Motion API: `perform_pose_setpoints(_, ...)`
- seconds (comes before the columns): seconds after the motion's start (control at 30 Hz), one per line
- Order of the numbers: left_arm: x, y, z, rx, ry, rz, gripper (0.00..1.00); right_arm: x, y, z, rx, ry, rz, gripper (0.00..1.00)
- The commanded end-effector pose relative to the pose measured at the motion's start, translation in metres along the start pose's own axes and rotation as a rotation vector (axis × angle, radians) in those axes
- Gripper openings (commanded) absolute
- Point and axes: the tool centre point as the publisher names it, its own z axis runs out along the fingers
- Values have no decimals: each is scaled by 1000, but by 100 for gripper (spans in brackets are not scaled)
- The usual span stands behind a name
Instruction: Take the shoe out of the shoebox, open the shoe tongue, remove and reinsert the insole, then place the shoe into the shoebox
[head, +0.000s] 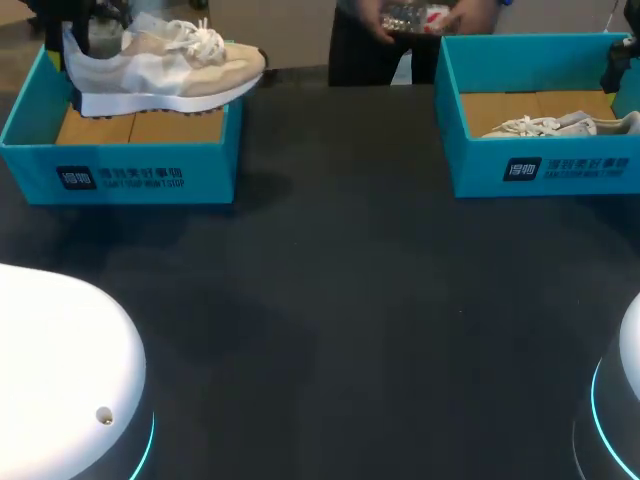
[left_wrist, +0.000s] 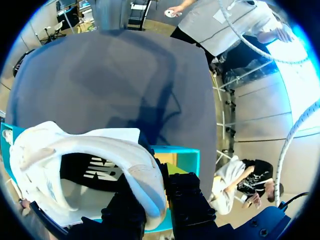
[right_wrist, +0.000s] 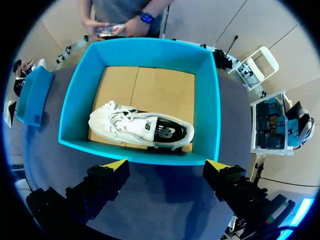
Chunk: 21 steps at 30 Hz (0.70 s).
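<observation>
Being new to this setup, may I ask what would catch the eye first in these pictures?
The beige shoe stands out first, held by its heel in the left gripper over the left shoebox at the table's far left. Next comes the white shoe lying in the right shoebox at the far right, with the open right gripper poised above the box.

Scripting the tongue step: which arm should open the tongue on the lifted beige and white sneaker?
Right, probably. The left gripper is shut on the beige and white sneaker at its heel, above the left teal cardboard shoebox. The right gripper is open and empty, though over the other teal shoebox.
</observation>
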Motion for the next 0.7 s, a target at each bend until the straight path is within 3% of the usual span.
perform_pose_setpoints(0.03,-7,-19,-8,-230,-6,-2,0,0,0,0,0,0,0,100)
perform_pose_setpoints(0.53,-67,-90,-17,-212,-32,-11,0,0,0,0,0,0,0,100)
perform_pose_setpoints(0.7,-93,-126,-16,-198,-49,-5,0,0,0,0,0,0,0,100)
